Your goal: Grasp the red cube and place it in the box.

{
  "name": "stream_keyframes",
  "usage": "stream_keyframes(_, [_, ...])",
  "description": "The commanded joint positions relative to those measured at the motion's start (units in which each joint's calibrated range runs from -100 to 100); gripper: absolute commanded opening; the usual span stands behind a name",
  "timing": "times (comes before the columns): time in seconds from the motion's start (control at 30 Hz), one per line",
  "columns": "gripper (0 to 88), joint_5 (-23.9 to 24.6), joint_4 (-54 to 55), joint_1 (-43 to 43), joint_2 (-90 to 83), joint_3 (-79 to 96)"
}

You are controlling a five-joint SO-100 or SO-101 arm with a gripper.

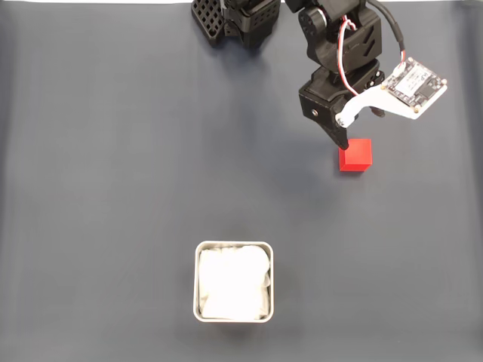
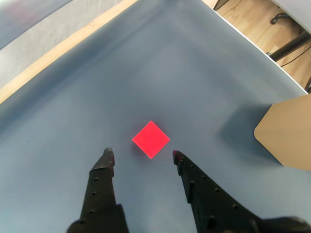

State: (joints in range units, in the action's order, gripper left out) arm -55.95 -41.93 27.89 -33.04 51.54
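the black two-finger gripper [image 2: 142,155], spread wide and empty, hovers just short of the small bright red cube [image 2: 151,139]: approach step; next it should advance, straddle it and close.

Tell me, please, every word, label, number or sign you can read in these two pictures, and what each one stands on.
No text can be read.
The small circuit board on the arm in the fixed view carries tiny markings, too small and blurred to read.
The red cube, the box, the dark grey mat and the gripper bear no lettering.
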Motion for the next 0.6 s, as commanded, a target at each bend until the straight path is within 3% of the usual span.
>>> stream_keyframes(0.0, [28.9,0.54,1.11,-0.76,0.55,-0.26])
stream_keyframes(0.57, [29.7,1.22,5.78,-1.47,6.53,-0.08])
